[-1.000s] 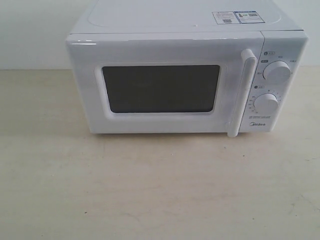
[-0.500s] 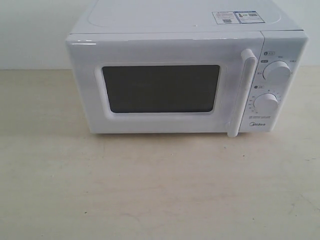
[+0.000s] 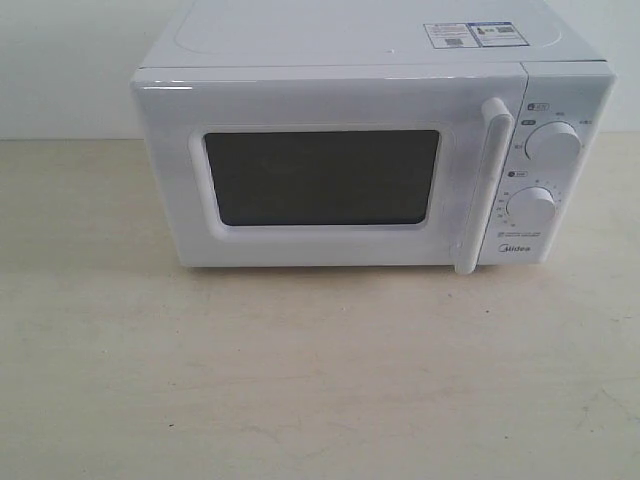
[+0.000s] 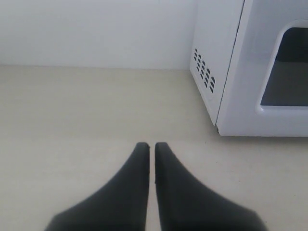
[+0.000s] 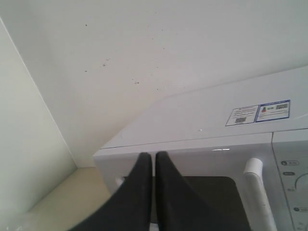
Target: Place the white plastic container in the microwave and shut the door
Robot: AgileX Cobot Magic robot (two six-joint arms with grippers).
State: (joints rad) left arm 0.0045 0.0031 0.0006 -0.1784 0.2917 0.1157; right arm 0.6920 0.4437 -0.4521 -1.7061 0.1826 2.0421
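Tabletop: pale beige table (image 3: 300,380), white wall (image 3: 60,60) behind.
Microwave: the microwave (image 3: 570,90) stands on it, the door (image 3: 320,100) closed.
Container: the white plastic container shows in none of our views; inside or not, we cannot tell.
Grippers: our left gripper (image 4: 151,147), beside the microwave, and right gripper (image 5: 154,156), before the door's top edge, both pinched together, empty.
Risk: if the door is only resting unlatched, we judge it could swing open.

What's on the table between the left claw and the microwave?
Nothing: in the left wrist view only bare table lies between the left gripper and the microwave.
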